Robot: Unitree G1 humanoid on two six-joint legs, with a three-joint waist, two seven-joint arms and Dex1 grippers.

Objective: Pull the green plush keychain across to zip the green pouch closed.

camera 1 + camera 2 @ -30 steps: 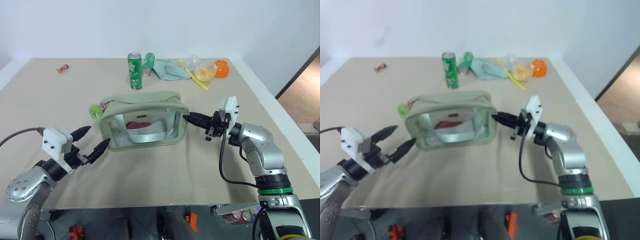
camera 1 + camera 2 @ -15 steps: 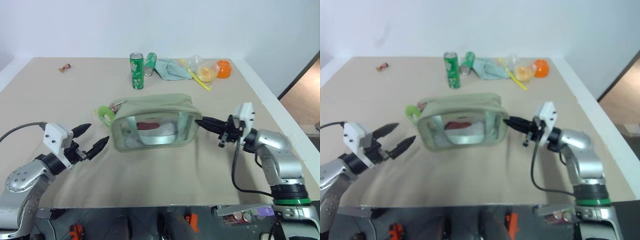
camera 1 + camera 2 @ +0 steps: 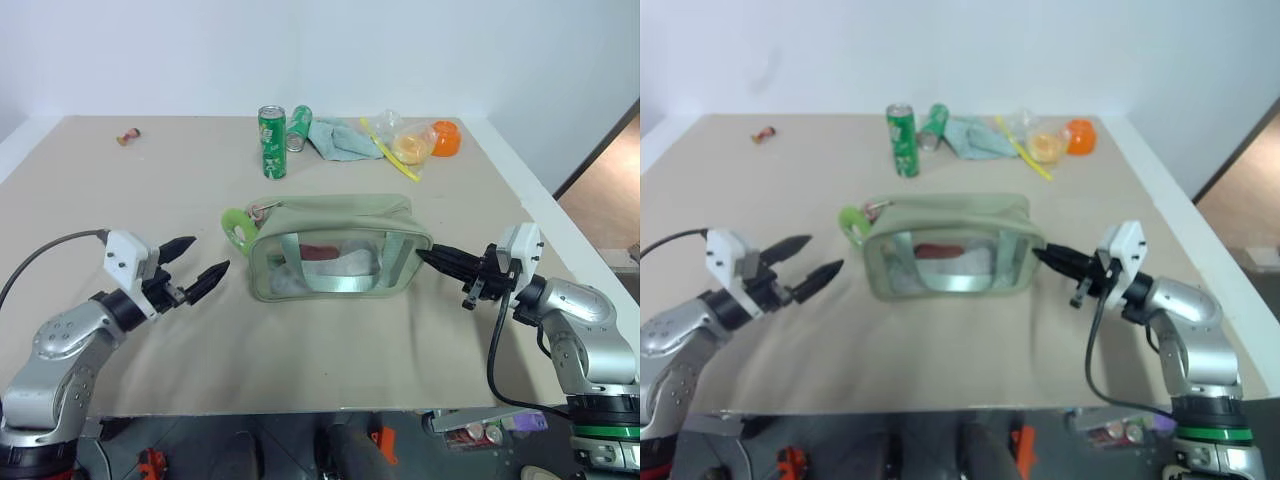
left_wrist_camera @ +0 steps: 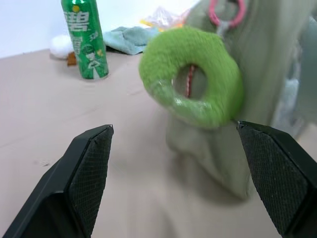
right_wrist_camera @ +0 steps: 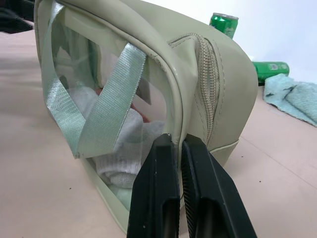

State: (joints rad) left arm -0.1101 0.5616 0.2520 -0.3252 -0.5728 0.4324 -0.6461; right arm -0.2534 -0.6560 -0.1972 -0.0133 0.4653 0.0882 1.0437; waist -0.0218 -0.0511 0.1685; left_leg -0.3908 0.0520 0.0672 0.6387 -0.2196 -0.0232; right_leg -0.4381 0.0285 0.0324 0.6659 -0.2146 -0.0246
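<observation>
The green pouch [image 3: 338, 245] is seen standing near the middle of the table [image 3: 120, 200], its clear window facing the robot and pale and red contents visible inside. The green plush keychain [image 3: 236, 227] is found at the pouch's left end, hanging there by a pink ring [image 4: 227, 11]; in the left wrist view it is seen as a fuzzy ring shape. The left gripper [image 3: 197, 267] is held wide open, level with the keychain, just short of it and not touching; the keychain is framed between the two fingers in the wrist view. The right gripper [image 3: 429, 258] is closed, its fingers pinched at the seam of the pouch's right end, beside the zipper; whether fabric is actually clamped cannot be told
</observation>
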